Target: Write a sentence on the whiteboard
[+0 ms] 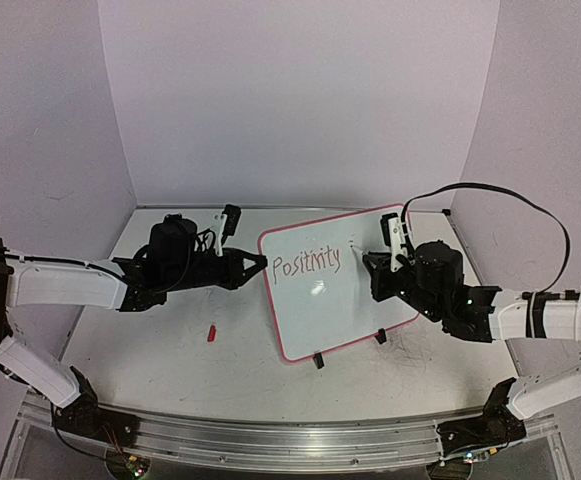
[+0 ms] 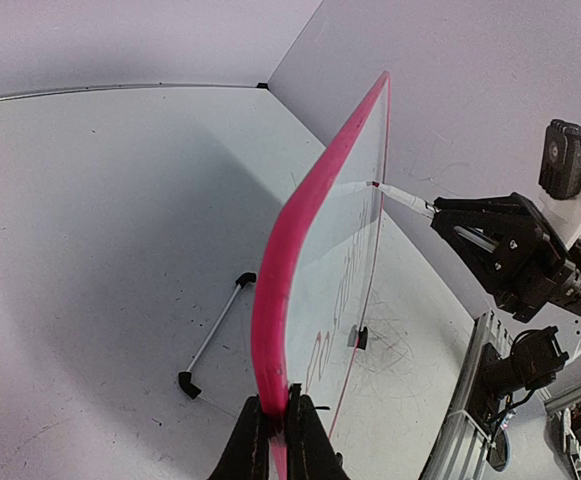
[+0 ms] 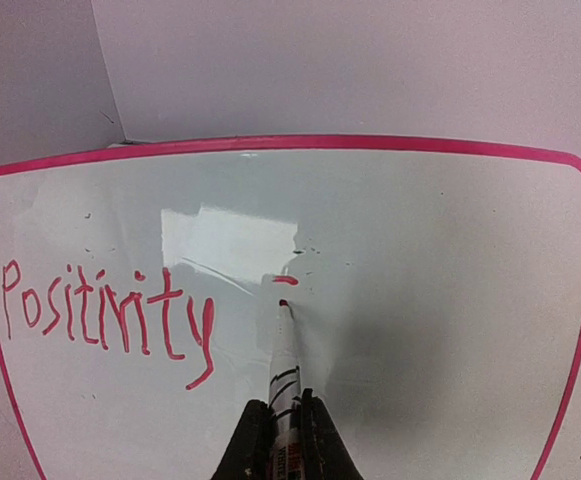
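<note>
The whiteboard [image 1: 355, 305] stands tilted on the table, pink-framed, between both arms. Red lettering [image 1: 306, 264] on it reads "Positivity"; in the right wrist view the lettering [image 3: 100, 315] fills the board's left half, and a short red dash [image 3: 285, 280] lies to its right. My left gripper [image 1: 263, 262] is shut on the board's left edge; its jaws pinch the pink frame [image 2: 295, 240] in the left wrist view. My right gripper [image 3: 280, 430] is shut on a white marker [image 3: 288, 365] whose red tip touches the board just under the dash.
A small red cap [image 1: 211, 333] lies on the table in front of the left arm. Two black clip feet [image 1: 318, 360] hold the board's lower edge. A thin rod with black ends [image 2: 215, 335] lies behind the board. Enclosure walls stand close around.
</note>
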Robot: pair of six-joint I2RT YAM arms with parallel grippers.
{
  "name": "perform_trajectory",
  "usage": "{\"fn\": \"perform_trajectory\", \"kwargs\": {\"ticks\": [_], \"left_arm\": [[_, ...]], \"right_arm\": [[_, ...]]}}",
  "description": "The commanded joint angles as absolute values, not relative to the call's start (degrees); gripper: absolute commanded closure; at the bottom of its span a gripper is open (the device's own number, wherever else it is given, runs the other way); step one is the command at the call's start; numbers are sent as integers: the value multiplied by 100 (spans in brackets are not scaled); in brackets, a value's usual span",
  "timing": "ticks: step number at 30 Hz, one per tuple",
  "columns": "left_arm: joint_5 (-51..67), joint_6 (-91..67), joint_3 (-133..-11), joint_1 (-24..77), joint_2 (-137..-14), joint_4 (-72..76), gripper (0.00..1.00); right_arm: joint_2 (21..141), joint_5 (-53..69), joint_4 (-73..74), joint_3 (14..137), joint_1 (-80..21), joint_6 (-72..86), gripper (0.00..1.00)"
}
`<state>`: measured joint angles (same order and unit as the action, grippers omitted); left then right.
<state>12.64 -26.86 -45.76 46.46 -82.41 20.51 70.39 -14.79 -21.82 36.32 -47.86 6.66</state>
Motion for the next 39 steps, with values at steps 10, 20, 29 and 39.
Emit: {"fn": "perform_trajectory", "kwargs": {"ticks": [10, 20, 29, 39], "left_arm": [[967, -2463, -4707, 4605, -8095, 1951, 100], [968, -2470, -4719, 4610, -8086, 1951, 100], [985, -2484, -4741, 4614, -8117, 1951, 100], [986, -2479, -4731, 4623, -8096, 1951, 100]], "right_arm": [[6851, -1355, -1994, 3513, -4759, 925, 100], [6701, -1190, -1881, 3316, -4758, 1079, 100], [6487, -1345, -2081, 3515, -4744, 1041, 100], [6750, -1344, -2295, 3661, -4631, 989, 100]]}}
